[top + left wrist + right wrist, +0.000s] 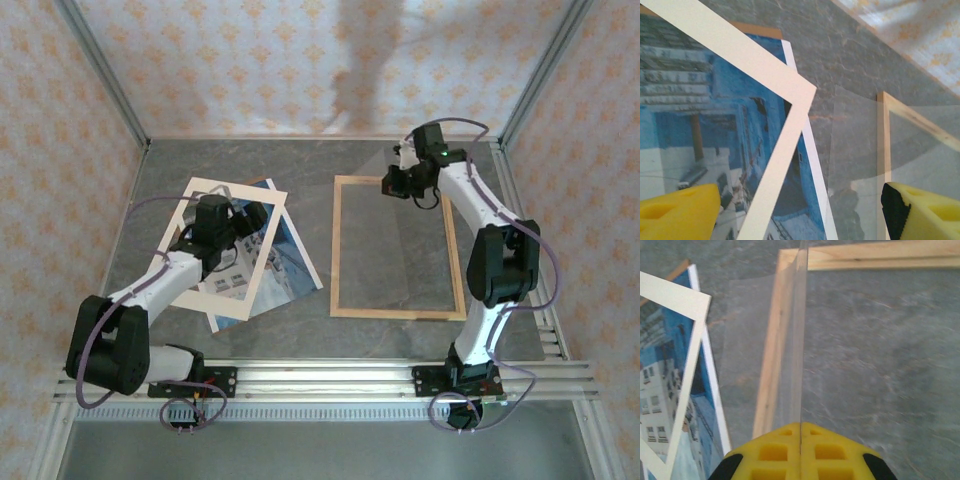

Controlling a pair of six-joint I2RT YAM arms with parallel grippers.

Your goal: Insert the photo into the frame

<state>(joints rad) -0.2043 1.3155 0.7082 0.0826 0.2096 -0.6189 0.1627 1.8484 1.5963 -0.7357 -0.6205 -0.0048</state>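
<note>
Left gripper (240, 228) hovers with jaws spread wide, gripping nothing, over the cream mat board (230, 190), which lies askew on the photo (290, 262); the photo lies flat at 9 o'clock from the frame (341, 250), outside it. At the frame's 12 o'clock edge, right gripper (801, 432) is pinched tight on a clear sheet (790, 340)

The frame (880, 257) is bare pale wood, matt, with fine grain showing. Under it the table (300, 160) has a grey, stone-veined surface with a dull sheen. At the frame's left strip is a clear sheet (855, 140), smooth and glossy; whether it is glass or plastic I cannot tell. Left of the frame, the photo (700, 130) is smooth printed paper, the mat board (740, 50) on it is matt cream card, and the backing board (757, 29) is plain brown. The right gripper (800, 432) has matt yellow plastic fingers (775, 452).
</note>
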